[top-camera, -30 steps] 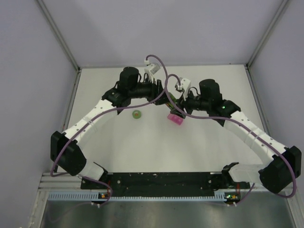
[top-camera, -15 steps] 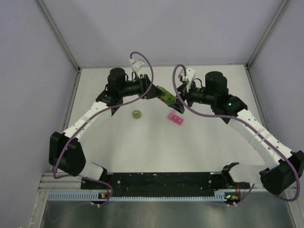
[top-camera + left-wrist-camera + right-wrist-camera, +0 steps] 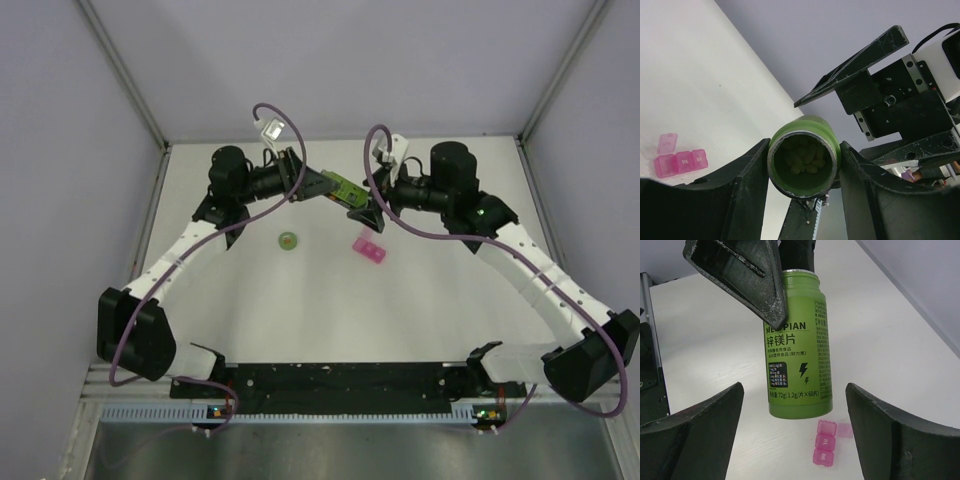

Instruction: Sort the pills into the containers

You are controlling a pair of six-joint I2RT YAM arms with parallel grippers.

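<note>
Above the surface (image 3: 715, 330), the left tool (image 3: 802, 167) pinched an uncapped green pill bottle (image 3: 795, 340) holding pills (image 3: 802, 157); the right tool (image 3: 792, 390) gaped wide nearby, over the pink pill box (image 3: 823, 442).

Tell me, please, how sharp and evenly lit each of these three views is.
Top external view: even, soft light, barely any shadows, the pill box tiny but clear. Left wrist view: green bottle rim sharp, pills inside shaded, the tool's fingers nearly black. Right wrist view: bottle label crisp, near fingers soft and dark.
</note>
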